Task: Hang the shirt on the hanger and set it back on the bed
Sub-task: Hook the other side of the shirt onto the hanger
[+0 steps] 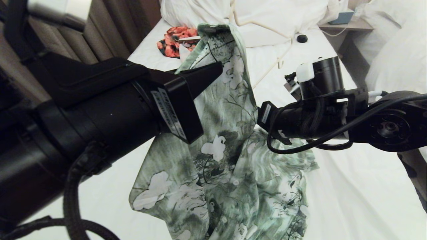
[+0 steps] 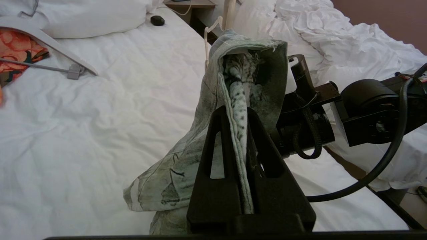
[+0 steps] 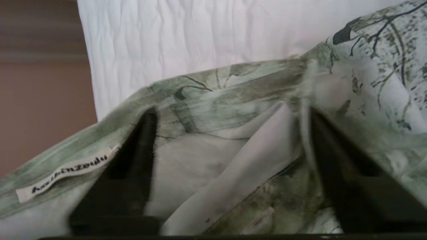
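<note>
The green and white floral shirt [image 1: 227,160] hangs in the air over the bed [image 1: 350,186], its lower part bunched on the sheet. My left gripper [image 1: 213,71] is shut on a folded edge of it near the top; in the left wrist view the cloth runs straight between the closed fingers [image 2: 237,111]. My right arm [image 1: 317,113] reaches in from the right, its gripper tucked into the cloth. In the right wrist view my right gripper [image 3: 232,113] stands open by the collar label [image 3: 63,173], loose fabric lying between its fingers. The thin cream hanger [image 1: 267,30] shows behind the shirt's top [image 2: 229,15]; how it sits in the shirt I cannot tell.
An orange-red floral garment [image 1: 176,40] with a wide white hanger [image 2: 50,43] lies at the bed's far left. A small black round object [image 1: 302,38] rests near the pillows [image 1: 267,16]. A nightstand [image 1: 347,23] and a second bed with rumpled duvet [image 2: 350,43] stand to the right.
</note>
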{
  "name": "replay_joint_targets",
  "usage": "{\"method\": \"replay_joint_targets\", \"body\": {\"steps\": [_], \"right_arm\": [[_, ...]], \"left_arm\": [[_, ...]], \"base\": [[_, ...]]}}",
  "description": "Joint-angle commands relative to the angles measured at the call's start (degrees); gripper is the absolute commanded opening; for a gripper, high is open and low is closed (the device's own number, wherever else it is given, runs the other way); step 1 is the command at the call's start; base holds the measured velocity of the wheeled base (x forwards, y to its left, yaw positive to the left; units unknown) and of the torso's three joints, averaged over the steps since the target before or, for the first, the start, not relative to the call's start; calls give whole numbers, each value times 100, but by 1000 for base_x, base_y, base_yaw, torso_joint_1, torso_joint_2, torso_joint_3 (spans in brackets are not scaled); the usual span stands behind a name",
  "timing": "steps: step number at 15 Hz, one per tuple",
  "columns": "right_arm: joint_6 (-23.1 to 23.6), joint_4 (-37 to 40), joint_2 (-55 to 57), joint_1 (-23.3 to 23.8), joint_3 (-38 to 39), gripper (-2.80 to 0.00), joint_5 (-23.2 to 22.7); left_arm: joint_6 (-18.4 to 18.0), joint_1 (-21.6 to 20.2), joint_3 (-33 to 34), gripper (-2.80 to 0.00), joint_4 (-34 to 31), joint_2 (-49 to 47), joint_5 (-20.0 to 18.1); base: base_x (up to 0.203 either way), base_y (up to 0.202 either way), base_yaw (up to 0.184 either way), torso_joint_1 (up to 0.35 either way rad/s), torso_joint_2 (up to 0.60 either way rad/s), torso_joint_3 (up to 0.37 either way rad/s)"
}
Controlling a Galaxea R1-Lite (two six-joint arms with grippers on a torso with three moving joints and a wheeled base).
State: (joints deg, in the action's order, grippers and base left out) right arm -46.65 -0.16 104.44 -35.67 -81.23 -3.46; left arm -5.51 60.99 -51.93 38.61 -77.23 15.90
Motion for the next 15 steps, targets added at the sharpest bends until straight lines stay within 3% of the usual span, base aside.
{"method": "replay_joint_targets", "body": {"steps": [1, 6, 13, 15], "right_arm": [[-28, -1, -2, -10, 1, -280, -5], [-20, 16, -83, 55, 1, -280, 3], [-36, 42, -406, 923, 19, -280, -39], [-36, 34, -408, 1055, 19, -280, -33]], "left_arm": [[-3, 1, -10, -280, 24, -12, 10], [2, 1, 8, -280, 24, -33, 11], [53, -259, 135, -280, 46, -255, -5], [300, -422, 121, -280, 46, -298, -16]], "base": [[0, 0, 0, 0, 0, 0], [0, 0, 0, 0, 0, 0], [0, 0, 0, 0, 0, 0], [0, 0, 0, 0, 0, 0]]}}
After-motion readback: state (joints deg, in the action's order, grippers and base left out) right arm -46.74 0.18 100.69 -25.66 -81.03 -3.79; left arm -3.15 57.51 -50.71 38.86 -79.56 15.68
